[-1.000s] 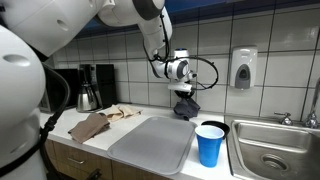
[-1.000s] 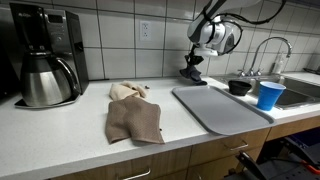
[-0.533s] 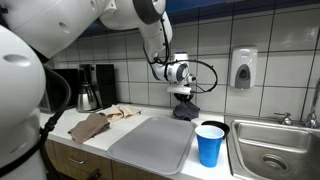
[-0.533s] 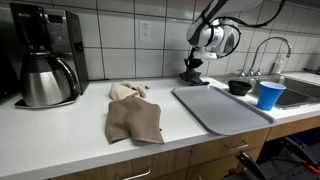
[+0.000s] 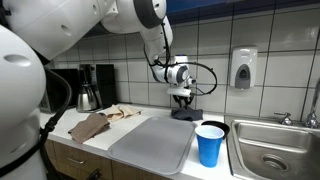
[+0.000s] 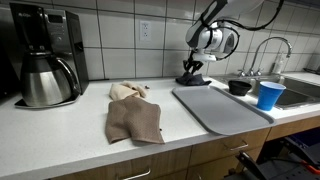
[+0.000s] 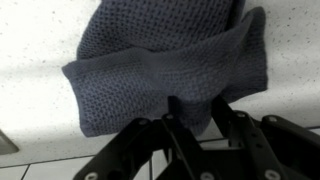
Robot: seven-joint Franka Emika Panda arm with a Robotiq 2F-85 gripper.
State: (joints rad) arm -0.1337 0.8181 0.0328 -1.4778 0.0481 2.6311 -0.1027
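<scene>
My gripper [image 5: 181, 98] is letting go of a dark blue-grey knitted cloth [image 5: 184, 111] at the back of the counter by the tiled wall. The cloth's lower part rests bunched on the white counter. Both also show in an exterior view, the gripper [image 6: 193, 68] above the cloth [image 6: 190, 78]. In the wrist view the cloth [image 7: 170, 55] spreads on the counter and its near edge sits between my fingers [image 7: 198, 108].
A grey drying mat [image 5: 155, 140] lies in front of the cloth. A blue cup [image 5: 210, 146] and a black bowl [image 5: 215, 127] stand by the sink [image 5: 275, 150]. A brown towel [image 6: 133, 118] and a coffee maker [image 6: 45, 65] stand further along the counter.
My gripper has come down with the cloth, which hung above the counter before and now rests on it.
</scene>
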